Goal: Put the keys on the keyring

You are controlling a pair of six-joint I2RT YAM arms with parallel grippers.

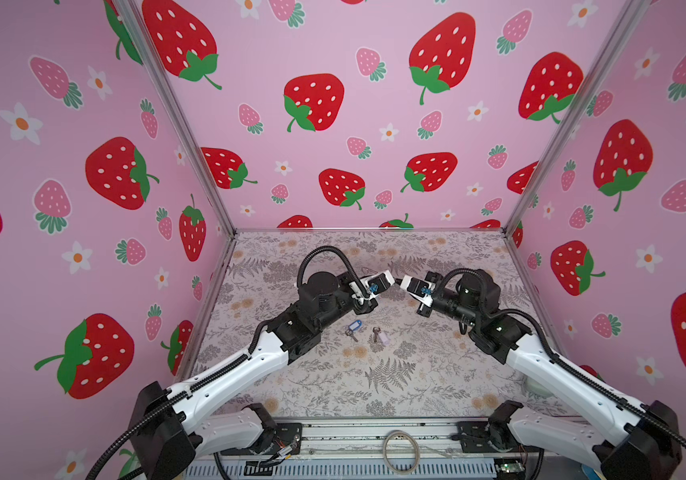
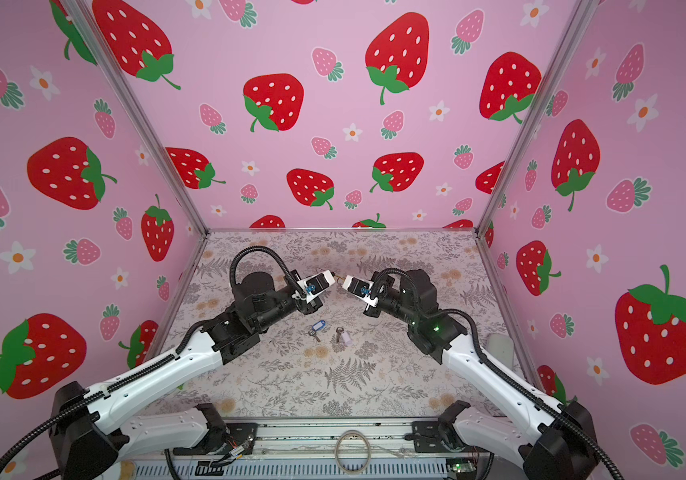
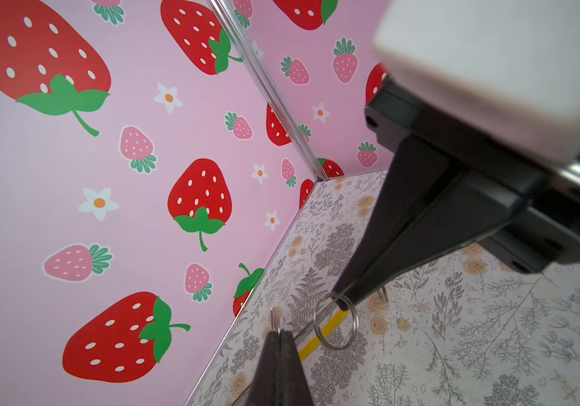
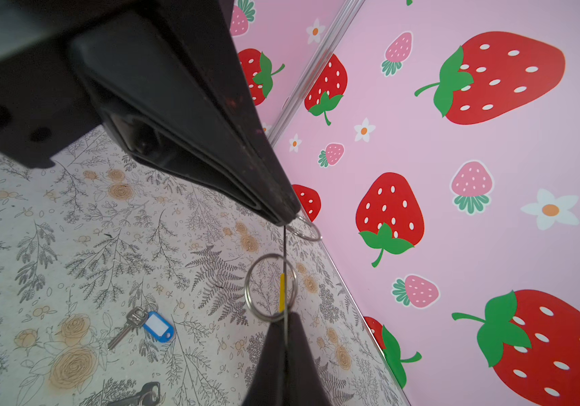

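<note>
The keyring (image 3: pixel 323 334) hangs in the air over the back middle of the table, a thin grey wire with a yellow section (image 4: pixel 282 291) and small metal loops (image 4: pixel 270 286). My left gripper (image 1: pixel 392 279) (image 3: pixel 279 332) is shut on it at one small loop. My right gripper (image 1: pixel 400 283) (image 4: pixel 285 316) is shut on the wire right by the yellow part, tip to tip with the left. Both keys lie on the table in front of the grippers: the blue-tagged key (image 1: pixel 354 326) (image 4: pixel 156 327) and the lilac-tagged key (image 1: pixel 379 335). In both top views the ring itself is nearly hidden.
A plain pale hoop (image 1: pixel 401 451) lies on the metal rail at the table's front edge. Strawberry-print walls close in the left, back and right sides. A pale rounded object (image 2: pixel 499 347) sits at the right wall behind my right arm.
</note>
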